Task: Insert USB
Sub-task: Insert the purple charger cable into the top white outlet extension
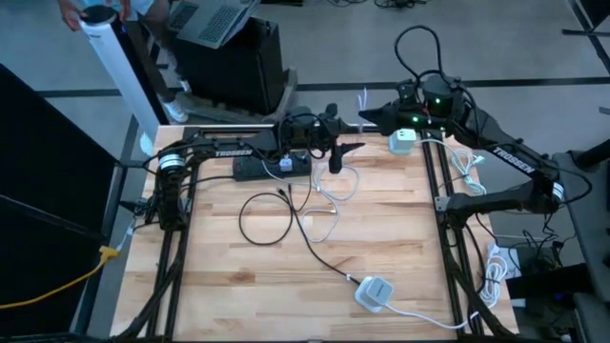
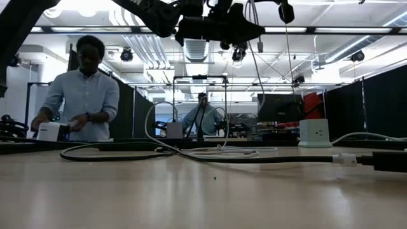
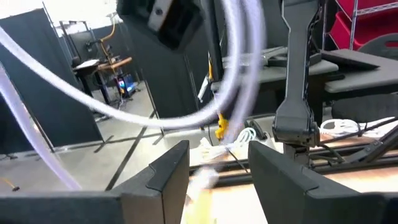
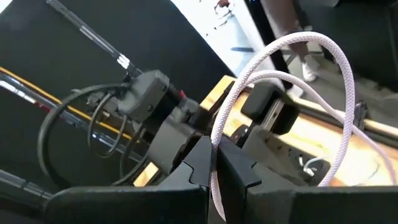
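Observation:
A white USB cable [image 4: 323,46] loops up in the air at the table's far middle, with my right gripper [image 4: 214,165] shut on it. The rest of it hangs down [image 2: 254,70] to slack coils on the table [image 1: 329,195]. Its plug I cannot make out. My left gripper [image 3: 217,174] is level beside it [image 1: 335,152], its fingers apart; the cable [image 3: 245,81] arcs just ahead of them and I cannot tell whether it touches them. A black power strip [image 1: 272,167] lies below the grippers. A white charger [image 1: 402,141] stands at the far right. My right gripper pinches the white cable [image 4: 216,144] between its two fingers, which lie across it. The cable rises from the fingertips in a double loop, lifted clear of the table and slack.
A black cable loop [image 1: 267,214] lies mid-table, running to a second white charger [image 1: 375,291] near the front edge. More white cords [image 1: 496,272] lie at the right edge. A person [image 2: 79,89] stands behind the table's far side.

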